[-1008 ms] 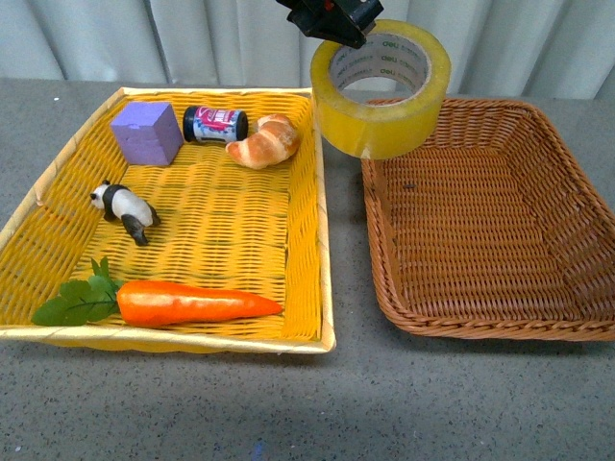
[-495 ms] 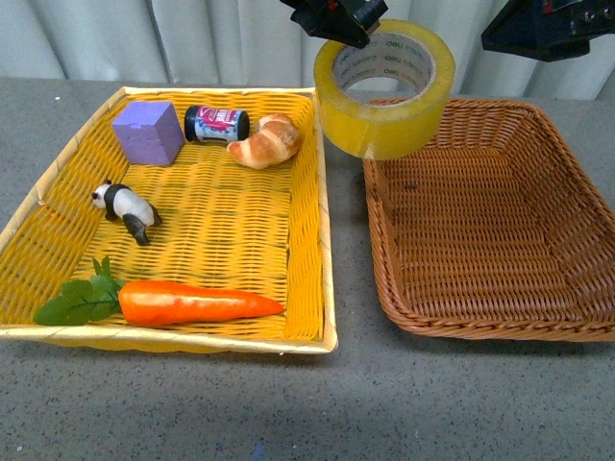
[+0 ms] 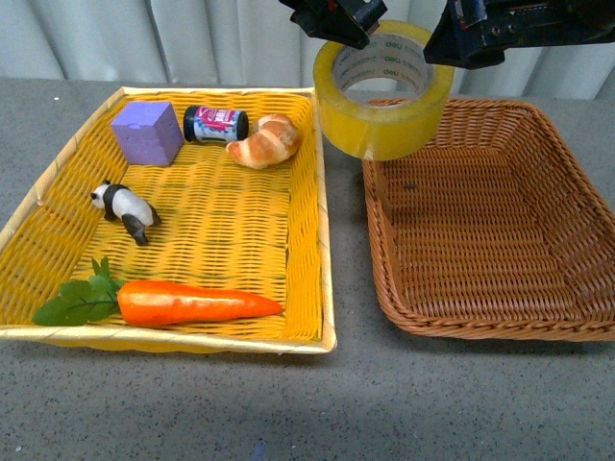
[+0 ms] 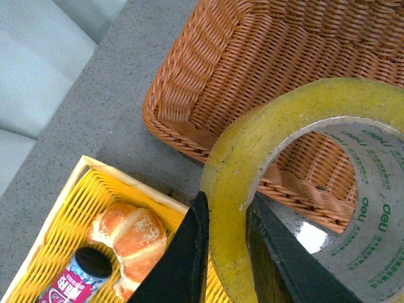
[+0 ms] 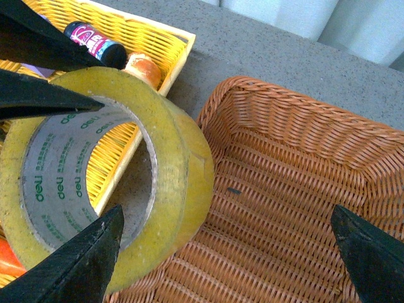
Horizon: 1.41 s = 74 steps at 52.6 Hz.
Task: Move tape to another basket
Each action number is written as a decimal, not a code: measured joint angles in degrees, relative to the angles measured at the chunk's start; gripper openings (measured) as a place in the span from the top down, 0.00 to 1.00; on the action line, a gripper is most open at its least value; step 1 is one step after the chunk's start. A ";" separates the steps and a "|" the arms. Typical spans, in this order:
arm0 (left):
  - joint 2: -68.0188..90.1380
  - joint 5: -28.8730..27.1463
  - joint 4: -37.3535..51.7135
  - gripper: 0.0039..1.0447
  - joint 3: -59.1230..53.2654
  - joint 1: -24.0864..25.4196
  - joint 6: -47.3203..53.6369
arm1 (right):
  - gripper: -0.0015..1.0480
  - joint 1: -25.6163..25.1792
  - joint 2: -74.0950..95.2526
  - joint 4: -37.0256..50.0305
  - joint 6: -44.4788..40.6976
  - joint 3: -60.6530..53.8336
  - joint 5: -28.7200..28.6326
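Note:
The tape, a wide yellowish roll with a white printed core, hangs in the air over the gap between the yellow tray and the brown wicker basket, near the basket's far left corner. My left gripper is shut on the tape's wall, one finger outside and one inside the core. My right gripper is open at the top right, close beside the roll. In the right wrist view its fingertips stand wide apart, with the tape near one of them and the basket below.
The yellow woven tray on the left holds a purple cube, a small can, a croissant, a toy panda and a carrot. Grey tabletop lies between tray and basket. Curtains hang behind.
The right arm has come into view from the top right and moved left toward the tape. The tape and left gripper have hardly moved.

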 joint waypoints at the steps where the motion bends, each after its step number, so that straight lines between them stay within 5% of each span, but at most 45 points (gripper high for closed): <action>1: 0.00 0.00 0.00 0.87 0.02 0.00 0.00 | 0.09 0.09 0.42 -0.09 0.00 0.42 0.02; 23: 0.00 0.00 0.00 0.87 0.00 0.00 0.00 | 0.10 1.62 5.86 -2.23 -0.28 7.32 1.73; 48: 0.00 0.26 0.00 0.87 0.00 0.13 -2.10 | 0.82 3.13 7.26 -5.14 2.54 8.79 2.49; 65: 0.00 -0.52 0.31 0.87 0.00 0.02 -3.41 | 0.85 3.17 7.45 -5.35 2.27 9.01 3.28; 74: -0.50 -1.22 3.30 0.56 -0.02 0.24 -14.36 | 0.85 1.68 8.72 -5.68 3.13 9.90 3.48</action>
